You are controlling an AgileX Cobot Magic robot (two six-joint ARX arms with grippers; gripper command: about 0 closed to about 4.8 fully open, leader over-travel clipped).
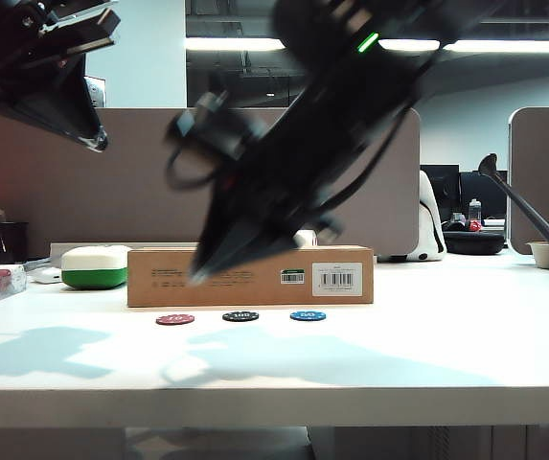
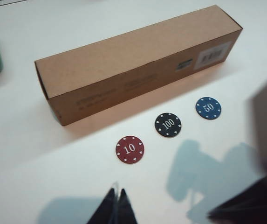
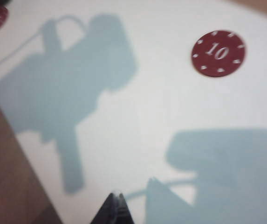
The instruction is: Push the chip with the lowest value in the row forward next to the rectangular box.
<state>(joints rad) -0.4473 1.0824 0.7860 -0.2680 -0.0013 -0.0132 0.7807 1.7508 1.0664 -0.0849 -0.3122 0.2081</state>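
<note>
Right gripper [image 3: 116,205]: fingertips together, closed, empty, hanging above the table [image 1: 427,335]. Red chip [image 3: 218,53] marked 10 lies ahead of tips, apart from them. Left gripper [image 2: 116,205]: closed, empty, raised high. Red chip sits ahead of it at the row's end, then black chip [image 2: 168,124] (100) and blue chip [image 2: 208,108] (50). Box [image 2: 133,58] lies beyond the row, not touching chips. White-green case [image 1: 95,266] beside box's far end.

The rectangular box [image 2: 138,60] is matt brown cardboard with a white paper label. The red chip [image 2: 130,150] looks like smooth plastic. The desk [image 2: 40,163] is smooth, pale, faintly sheened; both claws are dark.
</note>
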